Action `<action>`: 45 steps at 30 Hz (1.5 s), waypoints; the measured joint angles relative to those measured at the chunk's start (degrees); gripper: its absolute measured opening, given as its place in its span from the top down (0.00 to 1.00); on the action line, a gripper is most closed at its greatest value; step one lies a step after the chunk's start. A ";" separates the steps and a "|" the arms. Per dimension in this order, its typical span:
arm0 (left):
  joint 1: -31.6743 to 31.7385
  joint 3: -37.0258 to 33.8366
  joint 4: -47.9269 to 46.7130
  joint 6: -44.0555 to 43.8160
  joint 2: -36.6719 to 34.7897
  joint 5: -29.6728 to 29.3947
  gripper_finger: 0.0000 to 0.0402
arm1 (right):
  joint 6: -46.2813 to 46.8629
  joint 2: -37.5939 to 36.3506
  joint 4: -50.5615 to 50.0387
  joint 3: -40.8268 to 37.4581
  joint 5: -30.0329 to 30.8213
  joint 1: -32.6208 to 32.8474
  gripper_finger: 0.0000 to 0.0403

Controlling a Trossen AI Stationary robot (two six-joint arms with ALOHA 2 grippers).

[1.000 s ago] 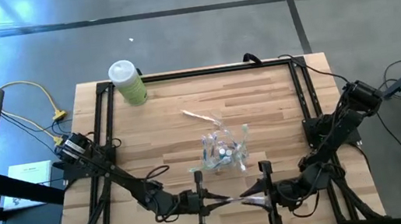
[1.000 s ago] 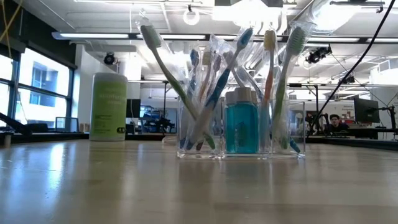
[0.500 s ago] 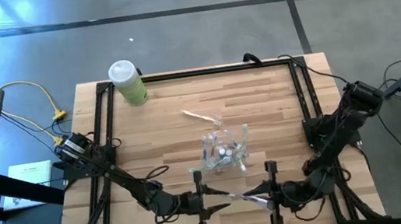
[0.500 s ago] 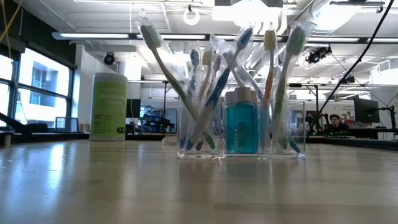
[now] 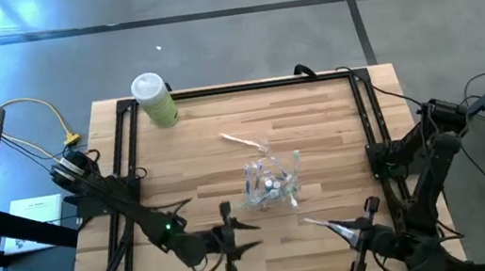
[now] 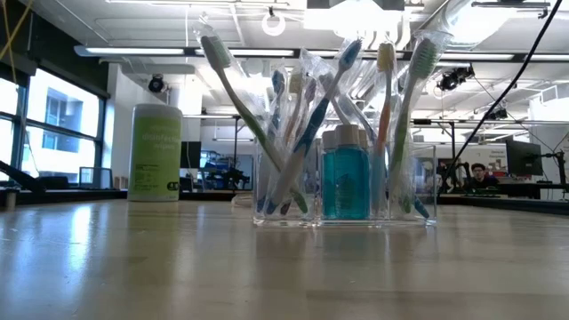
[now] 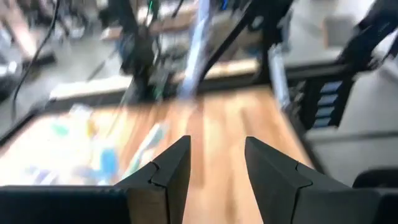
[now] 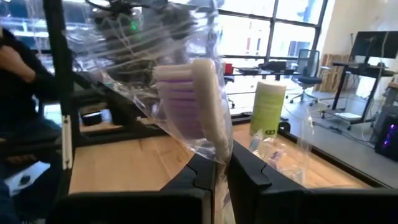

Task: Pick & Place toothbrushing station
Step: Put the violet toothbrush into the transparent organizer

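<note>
Overhead coverage showed the right gripper (image 5: 336, 228) near the front edge of the bench (image 5: 317, 125), toward the right front corner, jaws closed narrowly on a wrapped toothbrush (image 5: 320, 224). The brush's long axis pointed from the jaws toward the clear organizer (image 5: 271, 185) at bench centre, so the right arm was judged the nearer carrier for placement. The left gripper (image 5: 245, 235) sat at the front edge left of centre, jaws partly apart and holding nothing. A second loose toothbrush (image 5: 243, 141) lay behind the organizer; a green canister (image 5: 154, 99) stood at the back left corner.

Low view showed the organizer (image 6: 345, 182), rigid transparent plastic, with upright brushes fanned out and a blue bottle (image 6: 345, 184) in the middle compartment.

Left wrist view showed the left fingers (image 7: 171, 171) parted over bare wood.

Right wrist view showed white bristle head and purple ribbing of the toothbrush (image 8: 196, 93) inside crinkled film, clamped between the right fingers (image 8: 199, 180).
</note>
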 joint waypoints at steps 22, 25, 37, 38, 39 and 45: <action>5.70 -0.04 -32.51 -14.44 -12.89 -0.07 0.63 | -23.33 -4.35 7.45 -0.02 0.11 -12.07 0.97; 5.11 -0.04 -33.83 -14.71 -12.89 0.00 0.63 | -25.50 -4.58 6.87 -0.53 -0.01 -12.05 0.97; 4.36 -0.04 -33.30 -14.81 -12.89 0.02 0.63 | -14.55 -32.63 6.88 -20.54 0.18 -7.08 0.97; 4.46 -0.04 -33.26 -14.81 -12.89 0.03 0.63 | -12.82 -34.63 6.95 -22.35 0.17 -6.41 0.97; 4.58 -0.04 -33.26 -14.81 -12.89 0.04 0.63 | -11.29 -36.17 6.98 -24.00 0.22 -5.83 0.97; 5.18 -0.04 -33.24 -14.81 -12.89 0.02 0.63 | -4.18 -34.36 6.39 -29.65 -3.84 -6.26 0.97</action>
